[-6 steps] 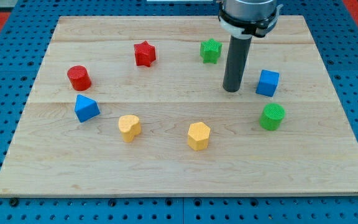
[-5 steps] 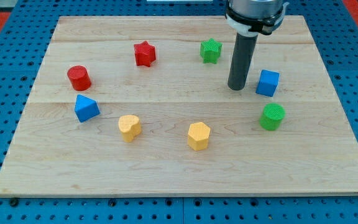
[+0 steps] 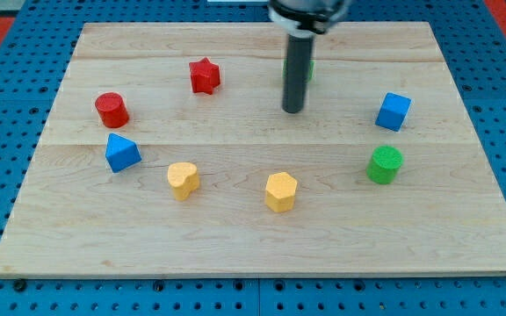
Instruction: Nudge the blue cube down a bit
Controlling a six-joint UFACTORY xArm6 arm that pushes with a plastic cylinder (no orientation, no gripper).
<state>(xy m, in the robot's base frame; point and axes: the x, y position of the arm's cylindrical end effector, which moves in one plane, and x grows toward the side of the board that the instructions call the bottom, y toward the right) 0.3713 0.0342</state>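
On a wooden board (image 3: 235, 246), from the view's left: a red cylinder (image 3: 112, 110) above a blue triangular block (image 3: 121, 153), a yellow heart-shaped block (image 3: 183, 179), a red star (image 3: 205, 75) and a yellow hexagonal block (image 3: 280, 191). My tip (image 3: 293, 111) is moving over mid-board, the bare rod touching no block and partly hiding a green block (image 3: 309, 68). The blue cube (image 3: 393, 111) sits well to the tip's right, above a green cylinder (image 3: 385, 164).
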